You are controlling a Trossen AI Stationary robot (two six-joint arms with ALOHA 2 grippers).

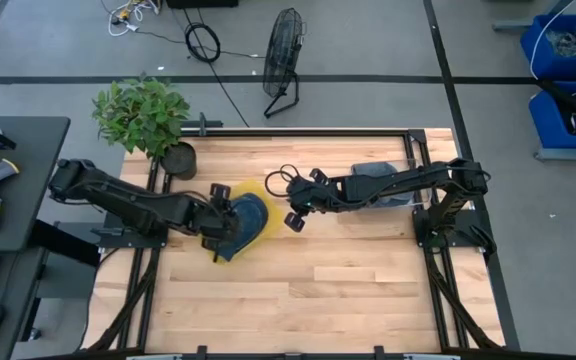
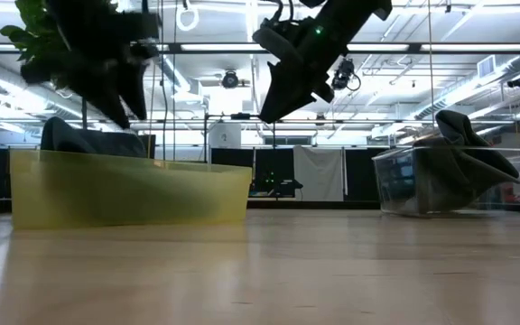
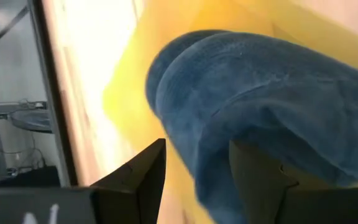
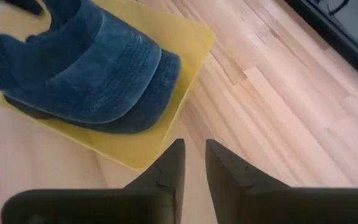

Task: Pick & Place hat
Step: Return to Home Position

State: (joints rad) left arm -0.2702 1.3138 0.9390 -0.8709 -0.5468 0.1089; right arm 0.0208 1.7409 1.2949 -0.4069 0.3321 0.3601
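Note:
A blue corduroy hat lies in a shallow yellow bin left of the table's middle. Its crown rises above the bin's rim in the low view. My left gripper hangs open just above the hat's left part, fingers slanting down, and nothing is between them. My right gripper hovers over bare wood just right of the bin. Its fingers are a narrow gap apart and hold nothing.
A clear plastic bin holding dark hats stands at the far right, under my right arm. A potted plant sits at the far left corner. The near half of the wooden table is bare.

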